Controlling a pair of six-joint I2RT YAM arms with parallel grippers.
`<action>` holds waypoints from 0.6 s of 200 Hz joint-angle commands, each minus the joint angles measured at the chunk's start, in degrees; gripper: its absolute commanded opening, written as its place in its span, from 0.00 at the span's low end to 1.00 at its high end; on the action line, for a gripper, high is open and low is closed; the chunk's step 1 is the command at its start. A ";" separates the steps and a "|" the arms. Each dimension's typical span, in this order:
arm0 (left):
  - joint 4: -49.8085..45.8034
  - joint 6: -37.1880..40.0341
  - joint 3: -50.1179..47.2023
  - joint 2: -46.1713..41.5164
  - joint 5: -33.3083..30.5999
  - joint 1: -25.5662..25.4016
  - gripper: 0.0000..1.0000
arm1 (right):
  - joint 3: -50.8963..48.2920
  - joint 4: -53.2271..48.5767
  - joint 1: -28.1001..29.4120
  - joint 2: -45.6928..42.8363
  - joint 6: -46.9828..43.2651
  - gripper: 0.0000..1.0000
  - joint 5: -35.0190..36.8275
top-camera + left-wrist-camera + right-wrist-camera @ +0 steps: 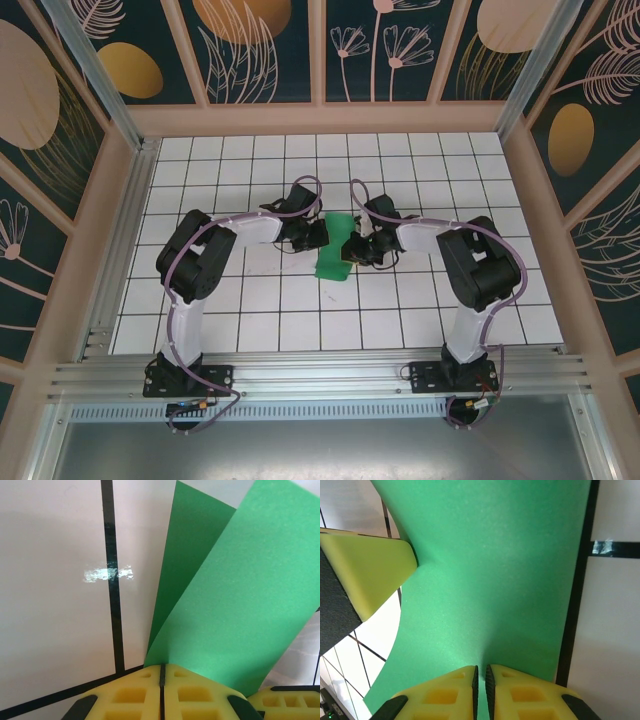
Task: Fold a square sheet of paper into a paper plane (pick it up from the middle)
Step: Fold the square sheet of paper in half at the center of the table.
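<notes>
The yellow pads of the left gripper (161, 667) are seen closest in the left wrist view, pressed together along a thin seam, and the green sheet of paper (235, 595) is pinched where the seam ends. From that pinch two layers of the sheet are spread upward and to the right, a shaded strip behind and a brighter, wider one in front. A pad of the other gripper is seen at the lower right corner, just beside the paper's edge. In the right wrist view the right gripper (480, 669) is still part open at the sheet's near edge, and the paper rises away from it as a broad band. Its right edge is laid along a black grid line, and its left edge is curved inward where a left finger pad (370, 570) meets it. From above, the green sheet of paper (332, 250) is found over the middle of the table (250, 300), between the left gripper (315, 235) and the right gripper (350, 247). It is seen as a folded oblong, its long axis running from far to near and leaning slightly left at the near end. Whether its near end touches the tiles cannot be told. Bare white tiles are left around it on every side. The far wall (320, 118), the side walls and the near rail (320, 372) are all well apart from it.
</notes>
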 commanded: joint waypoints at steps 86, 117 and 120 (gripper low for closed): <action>-6.75 0.12 -3.07 5.63 -8.94 0.34 0.09 | -5.72 -3.36 3.21 -1.39 0.17 0.18 2.02; -6.57 0.02 -3.29 5.48 -8.98 0.36 0.09 | -5.43 -2.29 3.91 -6.59 0.33 0.18 -1.03; -6.53 0.02 -3.29 5.53 -8.99 0.38 0.09 | -5.52 -2.25 3.91 -6.98 0.44 0.18 -1.28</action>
